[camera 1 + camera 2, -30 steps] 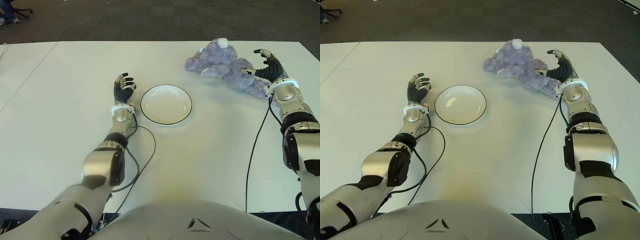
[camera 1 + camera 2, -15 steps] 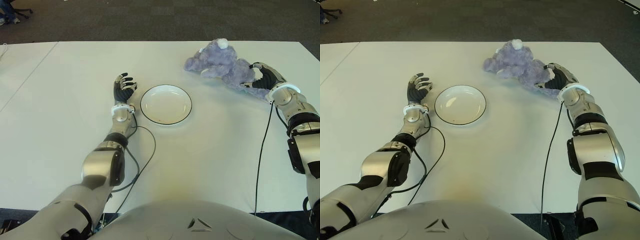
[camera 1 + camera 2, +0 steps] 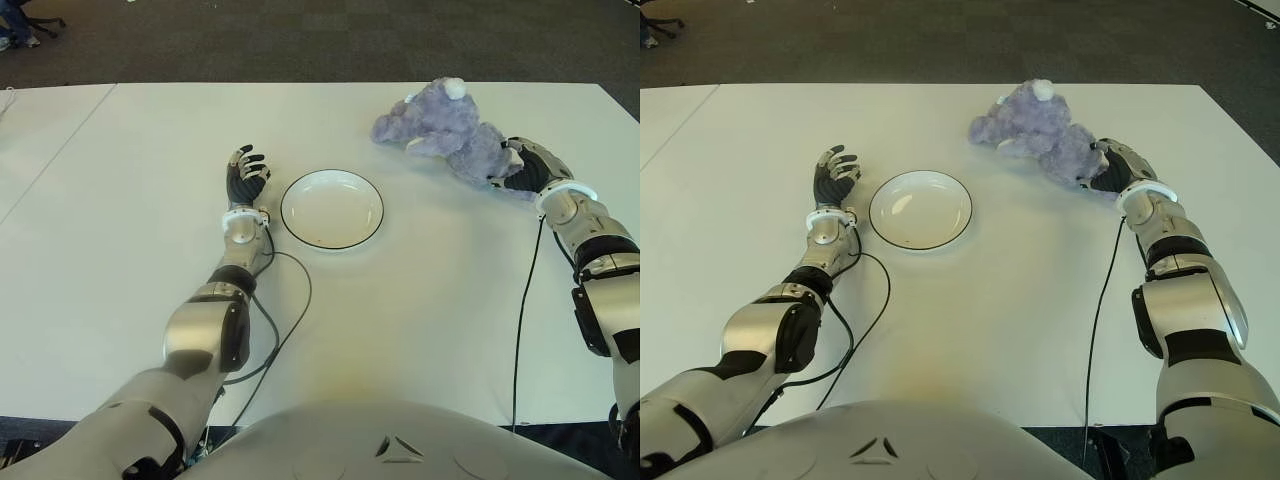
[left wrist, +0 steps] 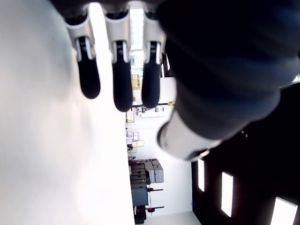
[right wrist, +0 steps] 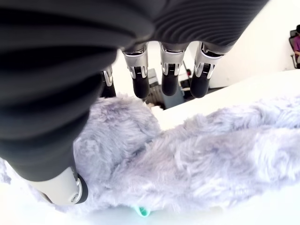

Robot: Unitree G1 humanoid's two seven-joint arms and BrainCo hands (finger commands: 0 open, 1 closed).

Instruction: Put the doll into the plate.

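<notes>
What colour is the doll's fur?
Pale lavender-grey doll, clearest in the right wrist view.

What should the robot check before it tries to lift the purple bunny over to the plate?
1. Right hand is at the doll: ok, it is against the doll's near end.
2. Fingers wrapped around the doll: not ok; in the right wrist view they stick out straight above the fur.
3. Plate has nothing in it: ok.
4. Way from doll to plate: ok, only bare table lies between them.
5. Left hand out of the way: ok, it shows beside the plate on its left, holding nothing.
6. Doll off the table: not ok, it lies on it.
</notes>
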